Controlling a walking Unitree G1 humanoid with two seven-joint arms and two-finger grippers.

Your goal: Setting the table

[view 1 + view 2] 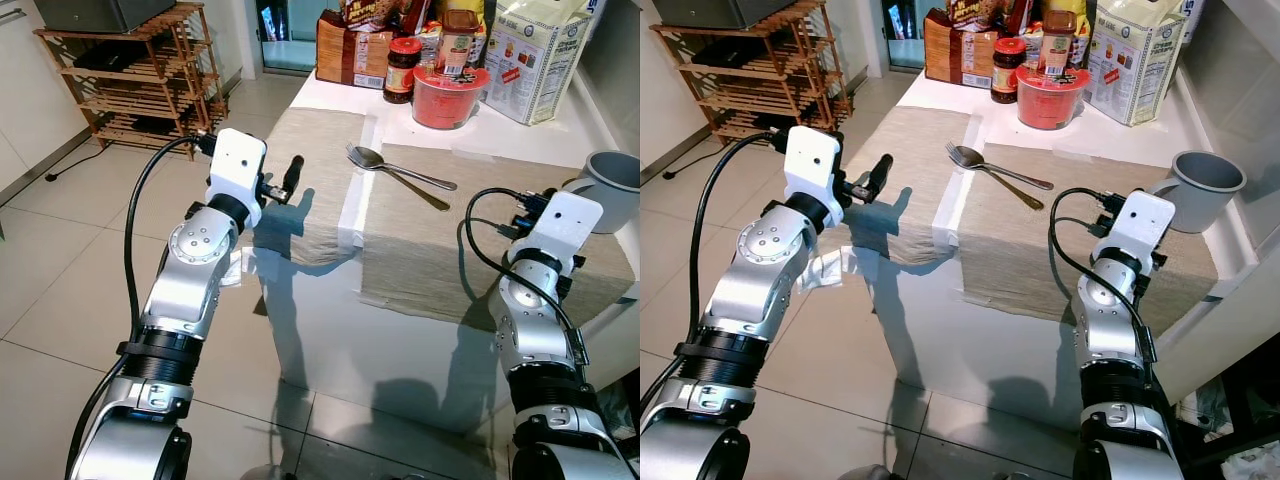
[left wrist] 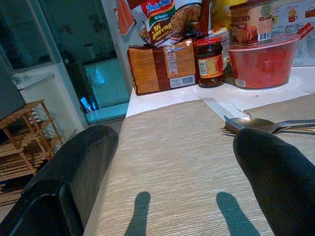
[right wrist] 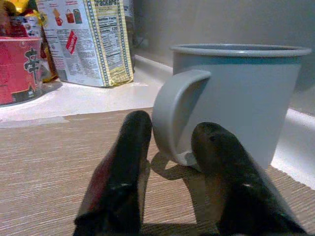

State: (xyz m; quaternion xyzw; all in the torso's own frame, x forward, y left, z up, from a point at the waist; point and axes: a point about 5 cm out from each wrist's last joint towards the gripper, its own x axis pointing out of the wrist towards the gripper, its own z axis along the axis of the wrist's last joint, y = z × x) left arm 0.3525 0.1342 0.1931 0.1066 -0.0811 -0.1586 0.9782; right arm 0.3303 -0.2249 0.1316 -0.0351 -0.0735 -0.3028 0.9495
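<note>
A spoon and a fork (image 1: 395,170) lie crossed on the table mostly on the right one of two beige placemats (image 1: 312,175). A grey mug (image 1: 612,185) stands at the table's right edge, partly on the right placemat (image 1: 460,235). My left gripper (image 2: 177,147) is open and empty, hovering over the left placemat near the table's left edge, with one finger (image 1: 292,172) in view. My right gripper (image 3: 170,135) is low over the right placemat, pointing at the mug (image 3: 246,98). Its fingers stand a little apart on either side of the mug's handle (image 3: 172,113) and do not clamp it.
A red noodle bowl (image 1: 445,95), a jar (image 1: 403,70), a brown box (image 1: 345,50) and a food bag (image 1: 535,55) crowd the far end of the table. A wooden shelf (image 1: 130,75) stands on the tiled floor to the left. A wall runs along the right.
</note>
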